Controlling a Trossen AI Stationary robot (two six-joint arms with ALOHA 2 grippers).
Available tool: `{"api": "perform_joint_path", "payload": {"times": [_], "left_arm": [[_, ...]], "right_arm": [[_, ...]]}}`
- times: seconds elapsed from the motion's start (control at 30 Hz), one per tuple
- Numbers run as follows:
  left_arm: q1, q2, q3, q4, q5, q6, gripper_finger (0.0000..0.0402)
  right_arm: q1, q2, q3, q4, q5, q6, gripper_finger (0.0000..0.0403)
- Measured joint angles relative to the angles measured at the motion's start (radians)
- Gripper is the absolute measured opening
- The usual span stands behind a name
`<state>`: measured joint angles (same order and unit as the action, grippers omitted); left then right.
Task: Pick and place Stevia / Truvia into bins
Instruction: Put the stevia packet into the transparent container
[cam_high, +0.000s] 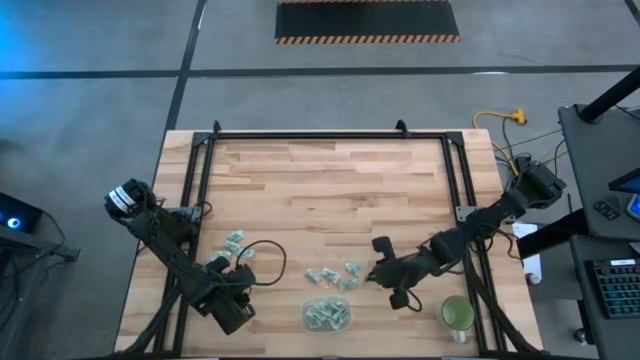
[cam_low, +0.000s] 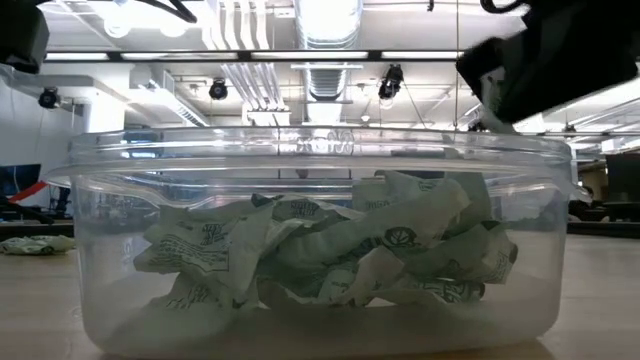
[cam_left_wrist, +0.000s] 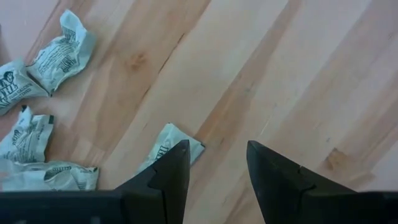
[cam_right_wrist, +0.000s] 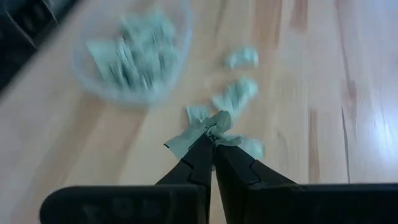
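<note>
The right arm's fingers (cam_right_wrist: 211, 134) are pinching shut on one sachet (cam_right_wrist: 202, 127) above the bench (cam_high: 330, 190), the tub (cam_high: 326, 314) lying to their left and nearer, while the left arm's fingers (cam_left_wrist: 214, 168) are hanging parted beside loose sachets (cam_high: 237, 245).

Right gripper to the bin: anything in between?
High view: a few loose Stevia sachets lie on the table between the right gripper, shut on a sachet, and the bin. Left gripper is open over the other sachets.
</note>
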<state>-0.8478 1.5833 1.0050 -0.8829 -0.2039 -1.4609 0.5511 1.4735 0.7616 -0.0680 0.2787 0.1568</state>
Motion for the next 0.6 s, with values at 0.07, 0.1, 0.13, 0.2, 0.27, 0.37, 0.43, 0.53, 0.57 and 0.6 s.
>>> {"api": "perform_joint_path", "payload": {"times": [0.07, 0.1, 0.13, 0.2, 0.27, 0.37, 0.43, 0.53, 0.57, 0.6], "left_arm": [[-0.001, 0.000, -0.006, 0.000, 0.000, 0.000, 0.0143], [-0.003, 0.000, -0.011, 0.001, 0.000, 0.000, 0.0143], [-0.005, 0.000, -0.016, 0.001, 0.000, 0.000, 0.0143], [-0.010, 0.000, -0.031, 0.001, 0.002, 0.000, 0.0143], [-0.015, 0.000, -0.049, 0.001, 0.020, -0.002, 0.0143], [-0.021, 0.000, -0.074, 0.001, 0.071, -0.046, 0.0143], [-0.025, 0.000, -0.082, 0.000, 0.099, -0.064, 0.0143], [-0.031, 0.000, -0.083, 0.001, 0.100, -0.077, 0.0143], [-0.031, 0.000, -0.083, 0.001, 0.100, -0.078, 0.0143], [-0.030, 0.000, -0.083, 0.001, 0.100, -0.078, 0.0143]], "right_arm": [[0.000, 0.016, 0.000, 0.100, -0.001, -0.043, 0.0009], [0.000, 0.026, 0.000, 0.162, -0.015, -0.074, 0.0009], [0.000, 0.040, 0.000, 0.228, -0.037, -0.105, 0.0009], [0.000, 0.072, 0.000, 0.353, -0.107, -0.159, 0.0009], [0.000, 0.112, 0.000, 0.452, -0.166, -0.195, 0.0009], [0.000, 0.168, 0.005, 0.518, -0.207, -0.216, 0.0009], [-0.001, 0.204, 0.023, 0.517, -0.209, -0.219, 0.0009], [-0.007, 0.247, 0.063, 0.519, -0.209, -0.220, 0.0009], [-0.010, 0.262, 0.077, 0.520, -0.209, -0.215, 0.0009], [-0.013, 0.279, 0.092, 0.520, -0.209, -0.209, 0.0009]]}}
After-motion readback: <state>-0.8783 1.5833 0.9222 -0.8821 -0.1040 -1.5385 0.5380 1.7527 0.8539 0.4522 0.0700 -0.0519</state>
